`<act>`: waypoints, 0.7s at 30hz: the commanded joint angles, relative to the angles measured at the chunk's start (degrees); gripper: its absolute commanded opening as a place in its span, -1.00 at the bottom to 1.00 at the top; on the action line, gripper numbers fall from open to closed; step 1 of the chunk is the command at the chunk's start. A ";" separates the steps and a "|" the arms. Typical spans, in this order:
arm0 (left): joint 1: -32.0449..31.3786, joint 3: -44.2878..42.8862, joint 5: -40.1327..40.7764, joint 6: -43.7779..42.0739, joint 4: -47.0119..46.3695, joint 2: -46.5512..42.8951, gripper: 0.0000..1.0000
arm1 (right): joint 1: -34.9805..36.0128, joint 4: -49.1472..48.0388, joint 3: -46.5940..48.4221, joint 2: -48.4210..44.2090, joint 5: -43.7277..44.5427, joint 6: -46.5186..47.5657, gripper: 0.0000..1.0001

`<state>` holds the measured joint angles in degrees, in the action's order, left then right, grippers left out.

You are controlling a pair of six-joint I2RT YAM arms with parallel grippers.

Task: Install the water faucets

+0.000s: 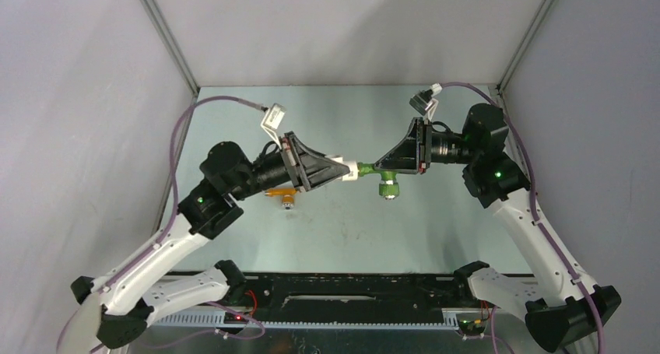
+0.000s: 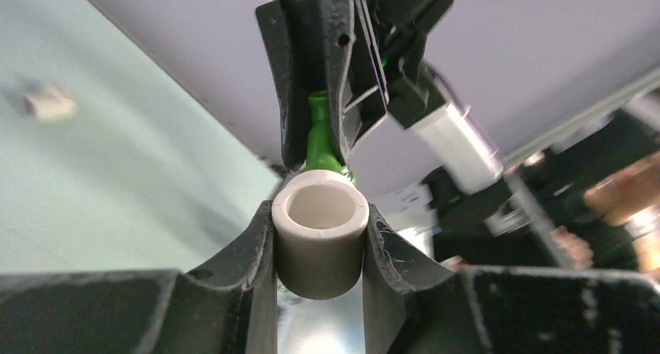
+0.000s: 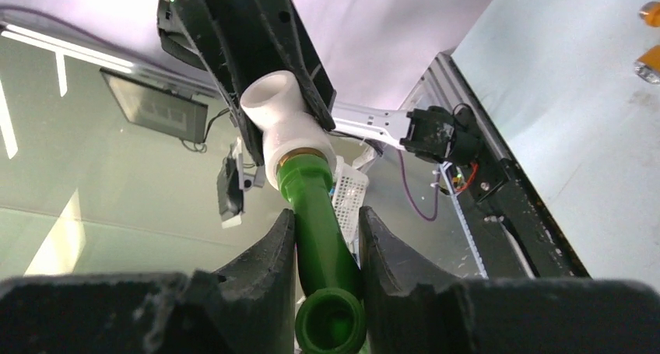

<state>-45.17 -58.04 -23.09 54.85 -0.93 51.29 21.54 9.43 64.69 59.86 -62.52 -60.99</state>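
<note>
My right gripper [image 1: 380, 167] is shut on the green water faucet [image 1: 387, 171], held level above the table with its round knob [image 1: 387, 189] hanging down. In the right wrist view the green stem [image 3: 317, 214] runs between my fingers [image 3: 272, 249], and its threaded end sits in a white elbow fitting [image 3: 286, 132]. My left gripper [image 1: 347, 169] is shut on that fitting [image 2: 320, 229], whose open socket faces the camera, with the green faucet [image 2: 317, 136] behind it. The orange faucet [image 1: 282, 192] lies on the table, partly under my left gripper.
A small blurred white piece [image 2: 48, 103] lies on the table to the left in the left wrist view. Grey walls and metal corner posts [image 1: 167, 39] close in the table. A black rail [image 1: 350, 299] runs along the near edge between the arm bases.
</note>
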 commanded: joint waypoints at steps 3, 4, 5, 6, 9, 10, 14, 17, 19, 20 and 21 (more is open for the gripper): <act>-9.01 -11.43 1.00 -54.29 15.85 0.48 -1.00 | 0.07 0.82 0.92 -0.62 0.96 -3.39 -1.00; -11.35 -12.83 1.14 -62.70 18.02 0.63 -1.00 | 0.16 0.96 0.93 -0.69 1.11 -3.62 -1.00; -14.10 -13.87 2.23 -70.68 20.01 0.74 -1.00 | 0.16 1.32 0.89 -0.77 1.25 -3.75 -1.00; -16.74 -14.76 4.27 -80.31 22.03 0.80 -1.00 | 0.23 1.62 0.94 -0.83 1.36 -3.90 -1.00; -24.19 -16.00 14.26 -96.50 24.86 0.81 -1.00 | 0.50 2.46 0.91 -0.97 1.57 -4.29 -1.00; -27.43 -16.17 17.77 -101.83 26.12 0.74 -1.00 | 0.58 2.65 0.91 -0.92 1.60 -4.51 -1.00; -36.98 -13.97 35.47 -121.61 25.61 0.73 -1.00 | 0.83 2.71 0.88 -0.93 1.56 -5.39 -1.00; -41.85 -10.38 47.00 -134.55 20.81 1.32 -1.00 | 0.93 2.37 0.88 -0.71 1.33 -6.07 -1.00; -43.61 -6.99 53.23 -142.97 15.48 1.84 -1.00 | 0.96 2.29 0.91 -0.66 1.34 -6.31 -1.00; -44.24 -5.56 55.79 -146.91 13.25 2.16 -1.00 | 0.96 2.25 0.86 -0.62 1.38 -6.41 -1.00; -44.78 -5.85 57.98 -149.19 13.86 2.89 -1.00 | 0.96 2.20 0.87 -0.54 1.42 -6.48 -1.00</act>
<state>-87.64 -66.11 19.07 -70.48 20.05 51.86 22.63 10.39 64.75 58.57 -66.57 -65.19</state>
